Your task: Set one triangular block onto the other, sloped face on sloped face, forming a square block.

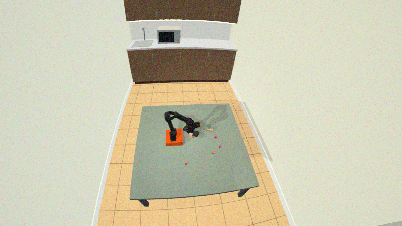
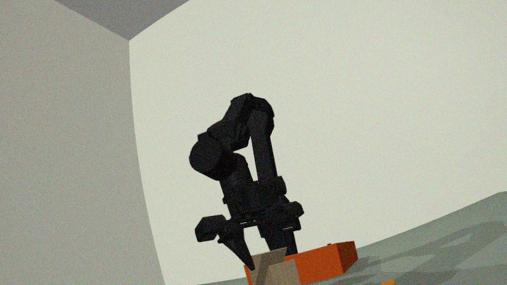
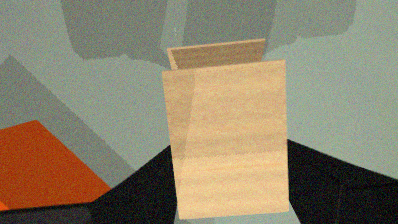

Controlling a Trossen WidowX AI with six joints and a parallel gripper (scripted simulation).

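Observation:
My gripper (image 1: pixel 192 133) (image 2: pixel 270 258) (image 3: pixel 223 147) is shut on one wooden triangular block, just in front of the orange base. The held block (image 2: pixel 263 260) (image 3: pixel 230 125) is gripped by its two ends, and its broad pale face fills the middle of the wrist view. The other triangular block (image 2: pixel 285 272) (image 3: pixel 220 57) is close by under the held one; in the wrist view only its shaded face and thin edges show past the held block's far edge. The held block overlaps it in the views. Whether their sloped faces touch is hidden.
The orange robot base (image 1: pixel 174 140) (image 2: pixel 319 263) (image 3: pixel 45 165) is close beside the blocks. On the table (image 1: pixel 160 180) lie flat wooden pieces (image 1: pixel 209 129) (image 1: pixel 213 152), red cubes (image 1: pixel 215 137) (image 1: pixel 219 146) (image 1: pixel 185 163), and a small orange thing (image 1: pixel 201 123) (image 2: pixel 388 282) beside the arm.

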